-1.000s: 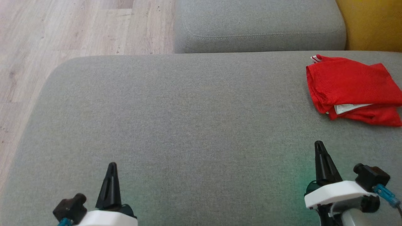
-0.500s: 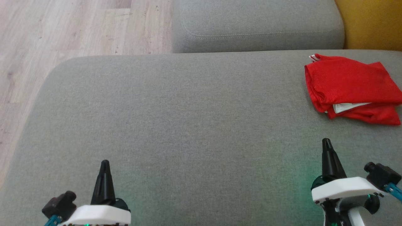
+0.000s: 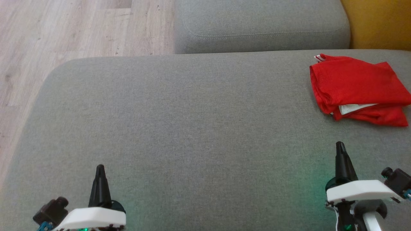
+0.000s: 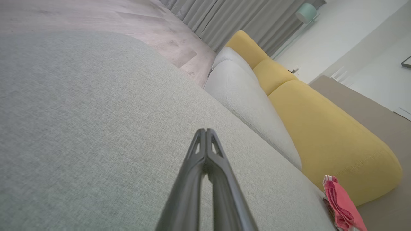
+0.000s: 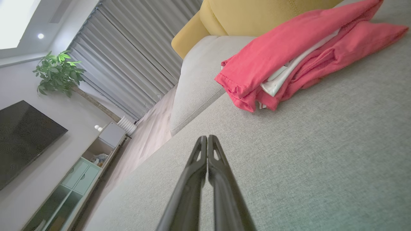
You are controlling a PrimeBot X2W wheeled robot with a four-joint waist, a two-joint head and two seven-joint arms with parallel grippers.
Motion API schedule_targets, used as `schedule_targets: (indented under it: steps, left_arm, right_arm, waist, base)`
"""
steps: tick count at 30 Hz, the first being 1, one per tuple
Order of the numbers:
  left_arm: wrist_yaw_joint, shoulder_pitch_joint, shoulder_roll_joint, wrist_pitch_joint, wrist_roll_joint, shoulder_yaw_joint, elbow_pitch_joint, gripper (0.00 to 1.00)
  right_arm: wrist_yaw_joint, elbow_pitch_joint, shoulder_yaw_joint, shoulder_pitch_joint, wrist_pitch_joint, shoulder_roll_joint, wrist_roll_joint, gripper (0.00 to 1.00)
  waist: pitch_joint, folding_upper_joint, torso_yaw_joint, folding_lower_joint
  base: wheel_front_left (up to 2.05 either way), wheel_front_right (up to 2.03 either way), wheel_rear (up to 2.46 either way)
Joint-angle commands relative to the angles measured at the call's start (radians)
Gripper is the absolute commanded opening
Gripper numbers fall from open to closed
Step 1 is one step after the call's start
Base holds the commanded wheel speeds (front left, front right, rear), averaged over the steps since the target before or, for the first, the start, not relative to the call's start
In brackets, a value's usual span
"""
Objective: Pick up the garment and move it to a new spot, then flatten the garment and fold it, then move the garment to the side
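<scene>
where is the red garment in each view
Head view: garment at the upper right, folded on the grey seat.
Left wrist view: garment in the bottom right corner, seen edge-on.
Right wrist view: garment across the upper right, close up.
Shared landmark: the yellow cushion just behind it.
</scene>
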Motion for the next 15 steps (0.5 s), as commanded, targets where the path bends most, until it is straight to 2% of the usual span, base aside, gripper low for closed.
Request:
schedule_targets:
  steps: [1,15]
  left_arm:
    - [-0.005,-0.059,0.002,0.008,-0.029,0.027,-0.034,0.0]
    - [-0.007,-0.073,0.003,0.05,-0.177,0.055,-0.037,0.0]
  right_arm:
    - [-0.001,-0.038,0.002,-0.053,0.007,-0.006,0.033,0.0]
    - [-0.001,-0.048,-0.017,-0.058,0.047,-0.007,0.189,0.0]
  waist:
    - [0.0,0.0,-0.001,-0.0001]
    - [0.003,0.0,-0.008,-0.0001]
  base:
    - [0.0,0.0,0.0]
    - [0.0,0.0,0.0]
